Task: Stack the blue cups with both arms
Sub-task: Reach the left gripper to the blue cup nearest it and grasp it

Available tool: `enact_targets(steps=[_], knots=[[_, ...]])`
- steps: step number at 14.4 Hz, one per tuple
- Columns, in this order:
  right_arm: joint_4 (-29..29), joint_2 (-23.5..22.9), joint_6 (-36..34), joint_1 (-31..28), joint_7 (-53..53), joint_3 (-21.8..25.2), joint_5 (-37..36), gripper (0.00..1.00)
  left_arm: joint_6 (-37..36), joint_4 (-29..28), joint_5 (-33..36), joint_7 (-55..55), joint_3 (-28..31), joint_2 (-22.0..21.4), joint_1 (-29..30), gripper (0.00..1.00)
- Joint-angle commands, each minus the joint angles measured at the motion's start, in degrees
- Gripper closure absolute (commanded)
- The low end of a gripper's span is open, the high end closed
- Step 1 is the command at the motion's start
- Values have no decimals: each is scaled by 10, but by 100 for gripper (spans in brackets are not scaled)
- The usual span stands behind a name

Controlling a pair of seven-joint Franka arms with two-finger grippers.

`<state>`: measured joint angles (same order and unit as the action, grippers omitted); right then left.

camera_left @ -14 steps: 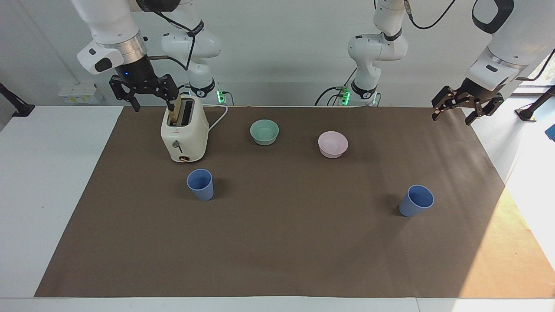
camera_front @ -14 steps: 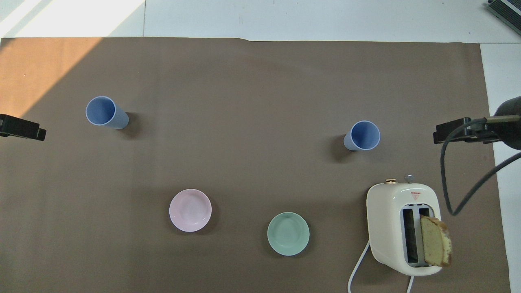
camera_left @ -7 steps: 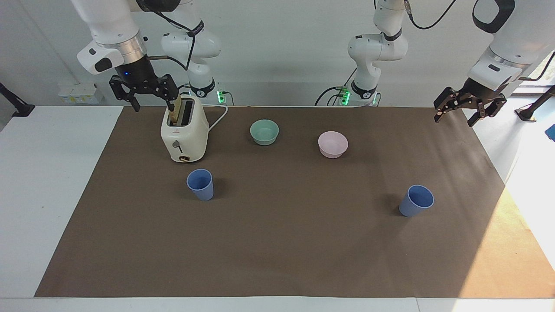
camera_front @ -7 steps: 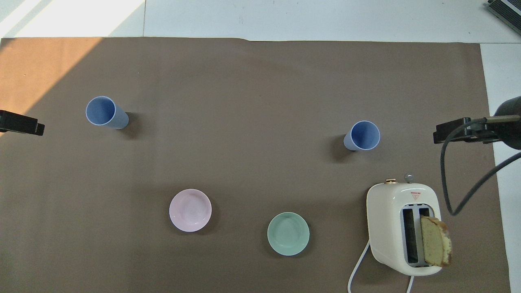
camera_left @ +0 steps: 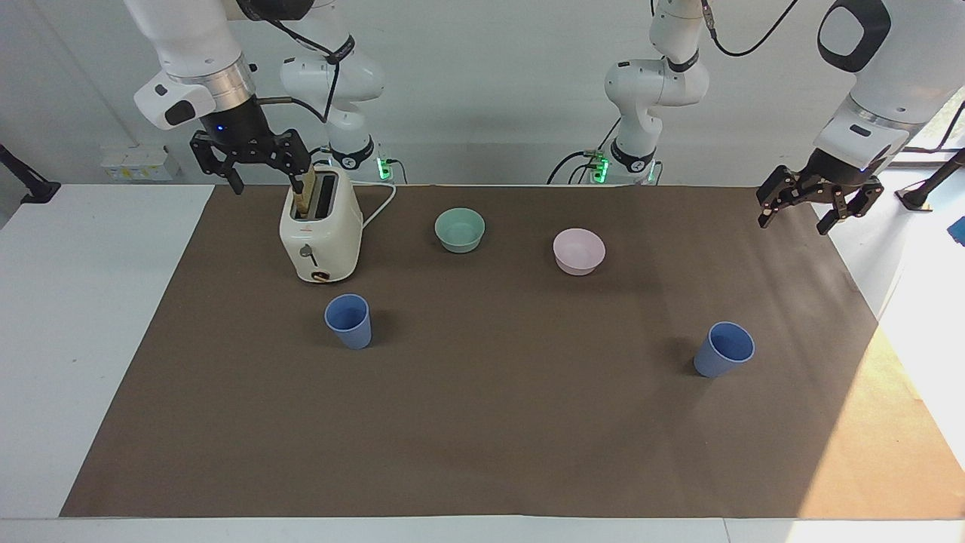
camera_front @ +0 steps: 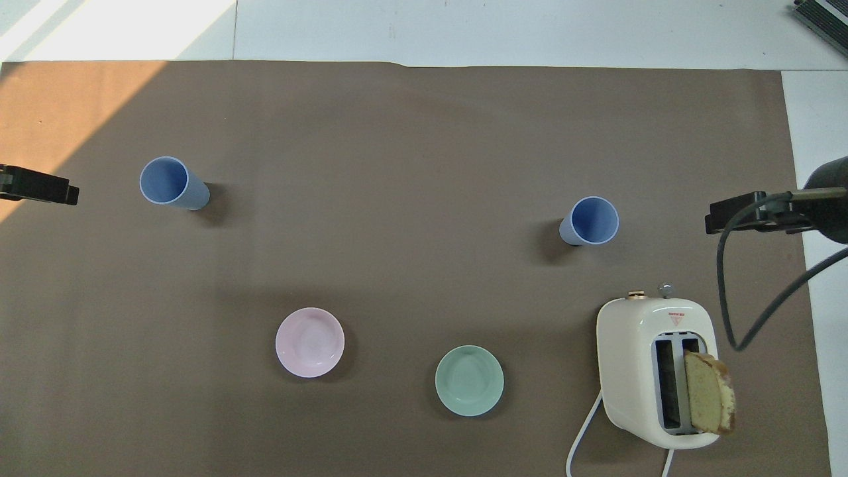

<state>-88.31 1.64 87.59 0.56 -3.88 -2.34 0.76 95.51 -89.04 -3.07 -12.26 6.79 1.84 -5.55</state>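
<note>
Two blue cups stand upright and apart on the brown mat. One blue cup (camera_left: pixel 348 320) (camera_front: pixel 589 220) stands a short way out from the toaster. The other blue cup (camera_left: pixel 724 349) (camera_front: pixel 173 184) is toward the left arm's end. My left gripper (camera_left: pixel 793 223) hangs open and empty over the mat's edge at that end, well clear of its cup; the overhead view catches just a fingertip (camera_front: pixel 40 186). My right gripper (camera_left: pixel 268 187) hangs open and empty beside the toaster's top, and a good part of it enters the overhead view.
A cream toaster (camera_left: pixel 320 234) (camera_front: pixel 652 371) with a slice of bread (camera_front: pixel 709 392) sticking out of one slot stands close to the right arm. A mint-green bowl (camera_left: pixel 460 228) (camera_front: pixel 469 381) and a pale pink bowl (camera_left: pixel 579 250) (camera_front: pixel 310 342) sit between the arm bases.
The left gripper has turned and shifted a little outward over the mat's edge. The right arm, the cups and the bowls have not moved.
</note>
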Motion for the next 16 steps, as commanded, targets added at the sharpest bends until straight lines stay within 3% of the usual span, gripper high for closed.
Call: enact_targets(steps=[1, 16], knots=[[1, 0, 1, -5, 12, -1, 9, 0, 25, -18, 7, 2, 1, -6, -2, 0], [1, 0, 1, -5, 12, -1, 8, 0, 181, -27, 7, -7, 1, 84, 12, 0]])
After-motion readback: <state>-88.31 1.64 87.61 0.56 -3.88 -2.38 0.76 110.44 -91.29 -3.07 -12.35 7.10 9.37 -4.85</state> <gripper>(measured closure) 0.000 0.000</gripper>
